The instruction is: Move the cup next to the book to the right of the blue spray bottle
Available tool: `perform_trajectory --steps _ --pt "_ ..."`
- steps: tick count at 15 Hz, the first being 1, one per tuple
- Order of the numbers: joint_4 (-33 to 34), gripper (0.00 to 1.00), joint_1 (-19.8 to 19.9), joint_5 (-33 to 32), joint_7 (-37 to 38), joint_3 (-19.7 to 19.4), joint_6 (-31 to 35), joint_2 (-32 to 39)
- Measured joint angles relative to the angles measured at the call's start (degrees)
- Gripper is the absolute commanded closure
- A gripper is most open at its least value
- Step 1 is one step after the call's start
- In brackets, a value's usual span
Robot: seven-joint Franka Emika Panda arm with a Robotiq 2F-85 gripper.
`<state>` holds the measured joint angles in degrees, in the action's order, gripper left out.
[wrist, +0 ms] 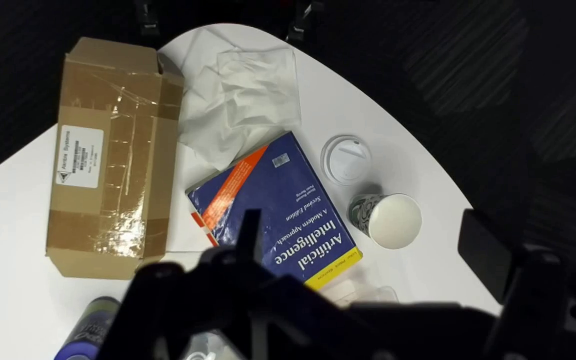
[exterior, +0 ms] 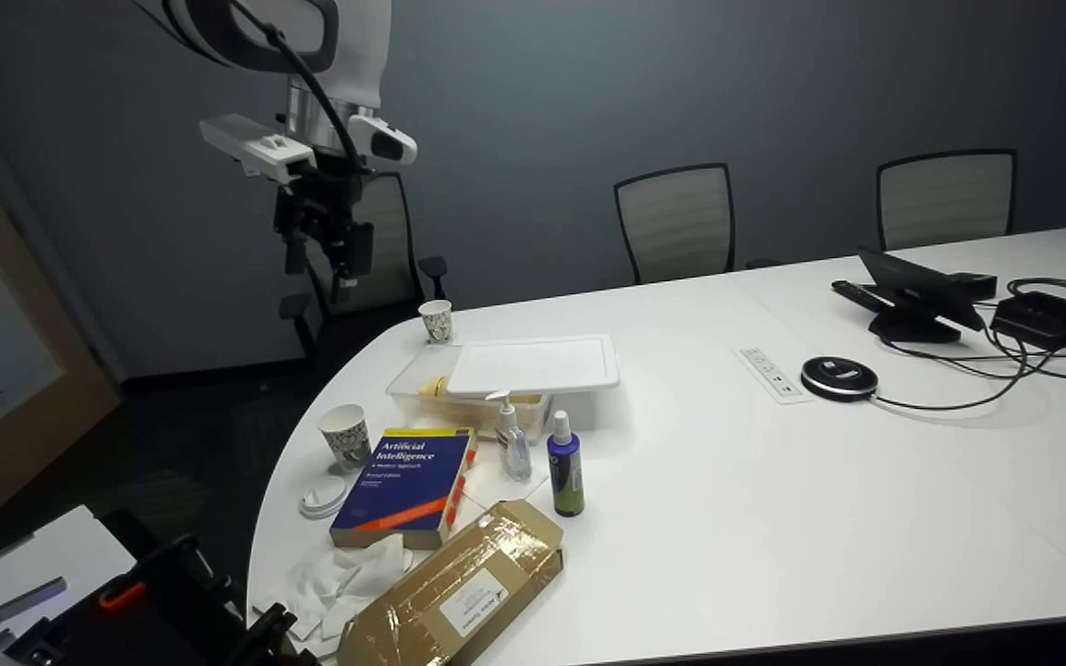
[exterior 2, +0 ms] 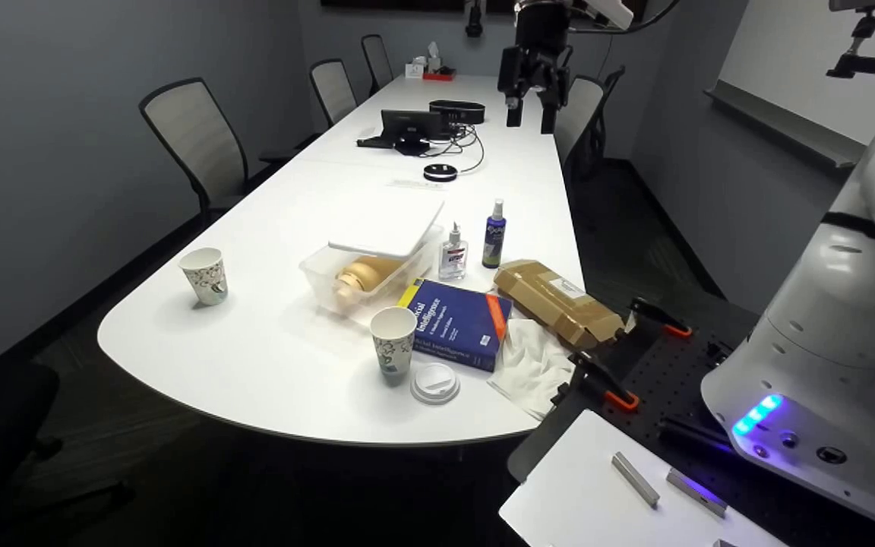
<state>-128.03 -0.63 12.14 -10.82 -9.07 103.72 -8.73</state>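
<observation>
The cup next to the book (exterior: 345,437) is a white paper cup with a dark leaf pattern; it stands upright and also shows in another exterior view (exterior 2: 393,349) and in the wrist view (wrist: 393,221). The book (exterior: 413,479) lies flat beside it, dark blue with an orange-red band and a yellow edge; it also shows in the wrist view (wrist: 278,200). The blue spray bottle (exterior: 565,467) with a white top stands upright beyond the book (exterior 2: 456,323). My gripper (exterior: 325,261) is open and empty, high above the table; its fingers spread wide in the wrist view (wrist: 363,220).
A second patterned cup (exterior 2: 206,277) stands at the table's far rounded edge. A clear container (exterior 2: 323,281) with a tilted white lid, a hand-sanitizer bottle (exterior: 513,444), a brown cardboard box (exterior: 459,592), crumpled tissue (exterior 2: 532,365) and a white cup lid (exterior 2: 435,382) surround the book.
</observation>
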Motion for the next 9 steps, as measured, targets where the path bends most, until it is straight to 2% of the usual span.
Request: perform_trajectory --steps 4,9 --pt "0.1 0.0 -0.4 3.1 4.8 4.9 4.3 4.1" --pt "0.9 0.0 -4.3 4.0 16.3 12.7 17.0 15.1"
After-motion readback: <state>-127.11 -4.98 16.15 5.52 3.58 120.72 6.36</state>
